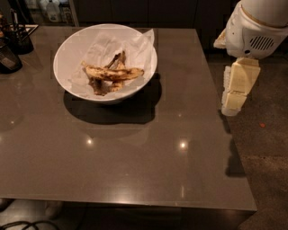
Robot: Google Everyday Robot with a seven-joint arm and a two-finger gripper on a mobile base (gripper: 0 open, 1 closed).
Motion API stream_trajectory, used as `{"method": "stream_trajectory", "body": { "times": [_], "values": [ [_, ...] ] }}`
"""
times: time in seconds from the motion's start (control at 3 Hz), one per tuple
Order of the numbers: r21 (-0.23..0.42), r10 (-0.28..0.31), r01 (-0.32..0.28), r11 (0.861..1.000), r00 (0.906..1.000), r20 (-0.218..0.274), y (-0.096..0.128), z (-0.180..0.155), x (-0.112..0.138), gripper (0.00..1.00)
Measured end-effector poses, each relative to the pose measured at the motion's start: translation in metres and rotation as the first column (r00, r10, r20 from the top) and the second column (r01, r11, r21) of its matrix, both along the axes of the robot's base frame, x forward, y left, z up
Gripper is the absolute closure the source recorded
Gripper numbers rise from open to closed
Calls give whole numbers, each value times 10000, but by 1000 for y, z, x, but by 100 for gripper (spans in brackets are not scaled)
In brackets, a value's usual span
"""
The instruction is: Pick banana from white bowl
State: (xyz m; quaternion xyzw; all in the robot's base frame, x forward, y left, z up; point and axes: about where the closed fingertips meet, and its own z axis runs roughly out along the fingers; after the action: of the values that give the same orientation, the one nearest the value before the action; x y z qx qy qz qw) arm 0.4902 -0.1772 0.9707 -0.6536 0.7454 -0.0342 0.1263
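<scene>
The banana [113,74], dull yellow with heavy brown blotches and dark peel strips, lies inside the white bowl [67,54] on crumpled white paper. The bowl stands at the far left part of the dark grey table [148,152]. My gripper [232,107] hangs pointing down from the white arm [258,27] at the right, just beyond the table's right edge. It is well to the right of the bowl and holds nothing that I can see.
Dark containers [9,58] with utensils [20,38] stand at the table's far left edge. Bottles [51,9] sit behind the table. The table's right edge runs beside the gripper, with floor [265,161] beyond it.
</scene>
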Motion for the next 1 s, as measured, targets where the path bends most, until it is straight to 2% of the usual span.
{"method": "stream_trajectory", "body": {
  "times": [0.33, 0.67, 1.0],
  "values": [
    [299, 44, -48, 9995, 9999, 124, 7, -1, 11, 0],
    [469, 649, -662, 9967, 9975, 296, 33, 8, 43, 0],
    [560, 1350, -1363, 9891, 9905, 259, 66, 16, 82, 0]
  ]
}}
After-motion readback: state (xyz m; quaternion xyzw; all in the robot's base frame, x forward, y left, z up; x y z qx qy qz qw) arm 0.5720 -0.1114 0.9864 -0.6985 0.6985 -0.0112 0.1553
